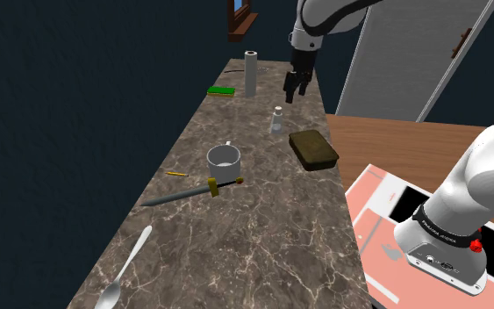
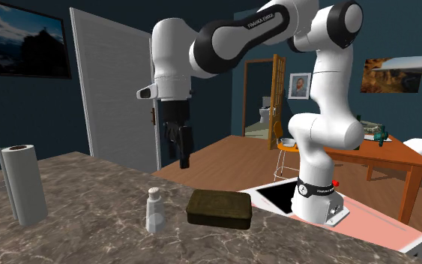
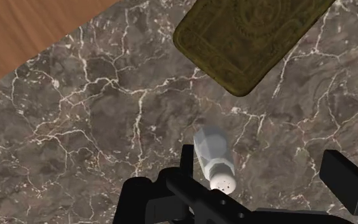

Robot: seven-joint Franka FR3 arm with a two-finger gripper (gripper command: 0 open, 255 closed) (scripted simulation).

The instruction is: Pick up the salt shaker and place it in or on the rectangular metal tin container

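Note:
A small pale salt shaker (image 1: 277, 119) with a white perforated cap stands upright on the marble counter. A step nearer the stand lies the flat, dark olive rectangular tin (image 1: 313, 149), lid closed. The second exterior view shows the shaker (image 2: 155, 210) just left of the tin (image 2: 219, 208). My black gripper (image 1: 294, 86) hangs in the air above the counter, higher than the shaker and slightly beyond it, also visible as the gripper (image 2: 181, 154). In the wrist view the shaker (image 3: 212, 159) sits below, close to one finger (image 3: 187, 159), with the tin (image 3: 250, 38) further out. The fingers stand apart and hold nothing.
A paper towel roll (image 1: 251, 74) and a green sponge (image 1: 222, 90) sit at the counter's far end. A grey mug (image 1: 223, 161), a knife (image 1: 192, 190), a pencil (image 1: 175, 174) and a spoon (image 1: 126, 268) lie nearer. Wooden floor (image 1: 394, 145) runs along the counter's right edge.

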